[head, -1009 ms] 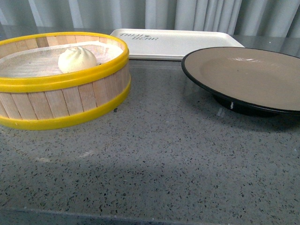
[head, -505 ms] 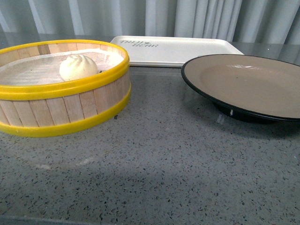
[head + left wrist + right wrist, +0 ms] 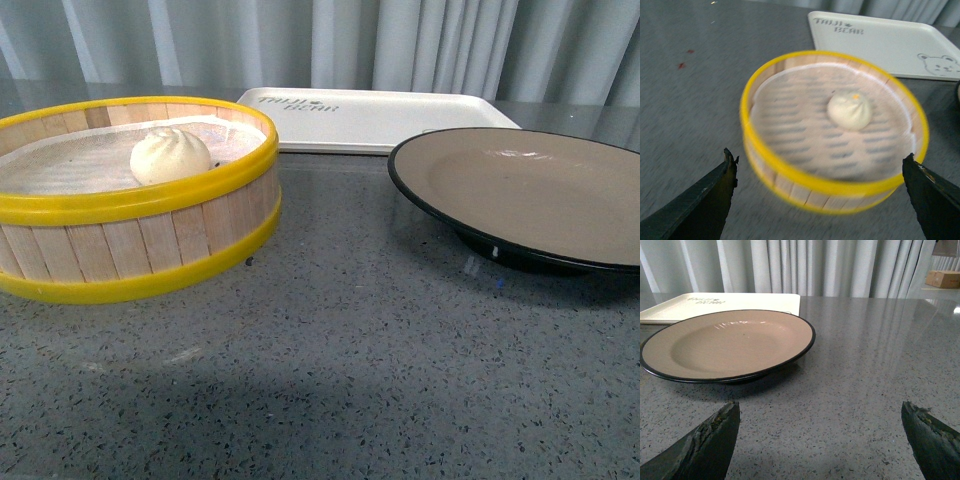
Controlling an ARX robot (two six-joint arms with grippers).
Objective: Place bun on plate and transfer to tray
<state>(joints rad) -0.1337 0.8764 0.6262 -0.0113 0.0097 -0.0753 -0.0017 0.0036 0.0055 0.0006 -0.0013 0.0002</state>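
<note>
honestly, the main risk i saw was at the steamer basket: its yellow rim stood high around the bun, so a finger of the left end effector coming down a little off could strike the rim and push the whole basket along the counter. this end effector was above the basket with its fingers spread wide and nothing between them; the right end effector was also spread wide and empty, low over the counter, facing the plate. a too strong squeeze would probably dent the bun, because it looked soft, and a too weak one could let it slip back. the pale liner under it could also stick and come up with it, i think. the plate stood on a narrow black foot with a wide overhanging rim, so a pull at one edge could tip it, and the bun could roll on its shallow inside on the way to the tray

the bun was small, round and white, with a pleated, twisted top. it lay inside the basket, off the middle, toward the side nearer the tray, not touching the wall. the plate was bare, and the tray lay behind it
</note>
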